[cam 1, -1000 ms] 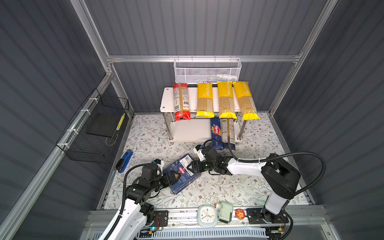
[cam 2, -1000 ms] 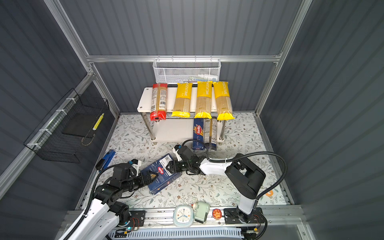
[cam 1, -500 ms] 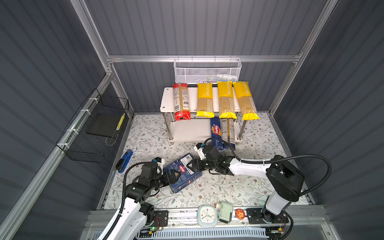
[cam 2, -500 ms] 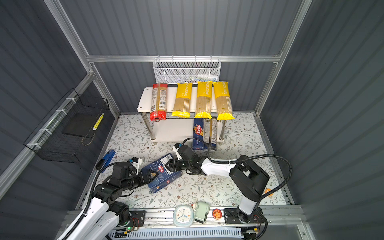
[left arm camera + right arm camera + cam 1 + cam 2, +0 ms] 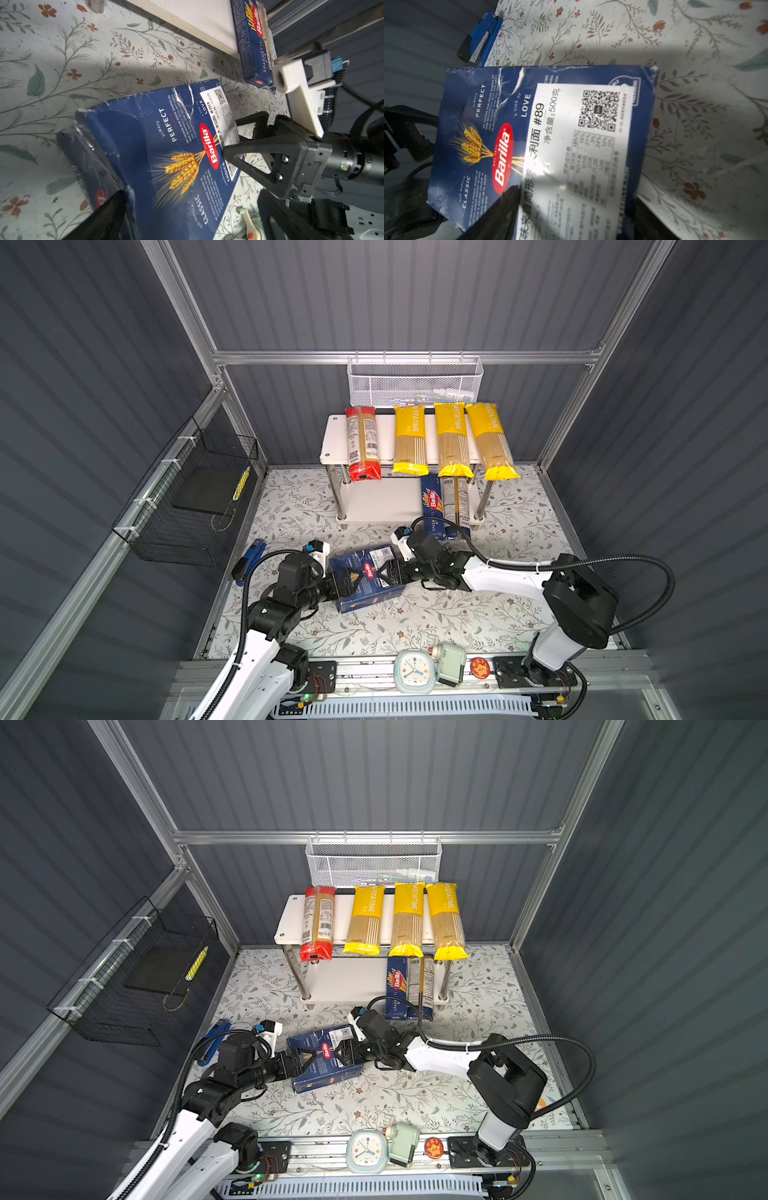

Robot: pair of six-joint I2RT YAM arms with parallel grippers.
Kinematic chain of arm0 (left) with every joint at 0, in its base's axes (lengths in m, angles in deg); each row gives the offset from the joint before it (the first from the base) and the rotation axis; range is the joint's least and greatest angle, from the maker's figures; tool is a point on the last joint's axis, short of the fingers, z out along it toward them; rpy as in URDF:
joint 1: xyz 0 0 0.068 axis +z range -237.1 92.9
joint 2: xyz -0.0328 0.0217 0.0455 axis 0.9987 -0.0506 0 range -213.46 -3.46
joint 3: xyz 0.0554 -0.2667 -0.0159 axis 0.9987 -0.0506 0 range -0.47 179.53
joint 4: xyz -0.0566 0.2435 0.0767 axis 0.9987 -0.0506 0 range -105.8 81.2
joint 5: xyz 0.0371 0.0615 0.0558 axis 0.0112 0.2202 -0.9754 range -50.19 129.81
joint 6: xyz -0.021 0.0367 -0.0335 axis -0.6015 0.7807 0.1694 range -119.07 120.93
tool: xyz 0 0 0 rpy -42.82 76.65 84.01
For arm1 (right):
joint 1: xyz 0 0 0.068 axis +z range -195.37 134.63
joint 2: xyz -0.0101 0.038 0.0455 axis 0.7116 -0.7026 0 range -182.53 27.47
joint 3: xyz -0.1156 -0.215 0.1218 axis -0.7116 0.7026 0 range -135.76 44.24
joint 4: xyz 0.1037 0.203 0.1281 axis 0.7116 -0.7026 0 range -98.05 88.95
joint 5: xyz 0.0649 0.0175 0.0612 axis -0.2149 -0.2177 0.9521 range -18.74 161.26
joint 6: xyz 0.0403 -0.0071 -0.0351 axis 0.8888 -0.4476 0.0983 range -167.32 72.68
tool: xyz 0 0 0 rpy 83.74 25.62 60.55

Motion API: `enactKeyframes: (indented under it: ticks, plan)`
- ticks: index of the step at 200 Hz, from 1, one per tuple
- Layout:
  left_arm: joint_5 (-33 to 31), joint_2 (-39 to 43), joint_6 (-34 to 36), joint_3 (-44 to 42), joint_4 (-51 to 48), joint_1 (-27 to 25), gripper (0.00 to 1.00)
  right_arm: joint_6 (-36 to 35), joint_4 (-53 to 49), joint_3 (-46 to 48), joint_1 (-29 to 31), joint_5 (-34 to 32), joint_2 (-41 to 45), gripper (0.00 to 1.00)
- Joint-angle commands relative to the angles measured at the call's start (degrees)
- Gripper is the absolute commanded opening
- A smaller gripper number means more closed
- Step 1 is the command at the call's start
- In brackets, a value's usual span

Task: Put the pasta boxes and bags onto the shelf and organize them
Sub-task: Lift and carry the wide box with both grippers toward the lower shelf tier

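Floral tabletop (image 5: 415, 626), grey ribbed walls, left gripper (image 5: 348, 581) and right gripper (image 5: 384, 572) both clamping wide Barilla box (image 5: 365, 597)

You have two arms with white link shells and black joint housings, bolted at six o'clock to a silver rail. Black ribbed cable loops along each arm. The right claw (image 5: 245, 143) has matte black triangular openwork fingers (image 5: 249, 164) with two silver screws, a white camera block above and a green light on its wrist.
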Motion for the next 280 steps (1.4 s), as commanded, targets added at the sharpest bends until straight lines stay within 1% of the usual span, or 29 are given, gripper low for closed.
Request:
enactKeyframes:
  ticks: [1, 8, 10, 15, 54, 80, 113, 167, 185, 241, 280]
  plan:
    - [7.61, -0.29, 1.67, 2.41, 10.14, -0.67, 0.99, -2.94, 8.62, -5.43, 3.21, 6.93, 2.94, 0.76]
    - [7.65, -0.9, 1.77, 2.71, 10.69, -0.67, 0.99, -3.66, 7.47, -6.41, 3.2, 6.93, 2.81, 0.76]
    - [7.71, -1.08, 1.84, 2.73, 10.88, -0.67, 0.99, -3.84, 7.15, -6.65, 3.21, 5.35, 2.71, 0.76]
    - [7.66, -1.56, 1.93, 2.97, 11.21, -0.67, 0.99, -4.27, 6.48, -7.26, 3.14, 4.64, 2.53, 0.76]
    - [7.56, -3.97, 2.37, 3.68, 14.27, -0.67, 0.99, -6.11, 3.66, -10.32, 3.12, 3.67, 2.23, 0.76]
    - [6.63, -4.65, 3.42, 4.79, 14.53, -0.67, 0.99, -7.11, 2.81, -10.54, 2.93, 2.33, 3.01, 0.76]
    - [6.69, -6.39, 3.97, 5.85, 16.73, -0.67, 0.99, -7.51, 2.65, -10.97, 2.52, 2.23, 3.29, 0.76]
    - [8.21, -9.59, 4.46, 6.21, 20.92, -0.67, 0.99, -8.24, 2.41, -10.71, 1.83, -0.25, 5.19, 0.76]
    - [8.09, -10.13, 4.97, 6.29, 21.29, -0.67, 0.99, -8.15, 2.56, -10.45, 1.34, -1.62, 5.8, 0.73]
    - [7.82, -12.96, 6.12, 6.51, 23.72, -0.67, 0.99, -8.45, 2.67, -11.52, 0.07, -0.71, 4.99, 0.73]
    - [8.33, -15.72, 7.04, 8.3, 25.79, -0.67, 0.99, -8.4, 1.63, -12.77, -0.65, -0.45, 4.27, 0.74]
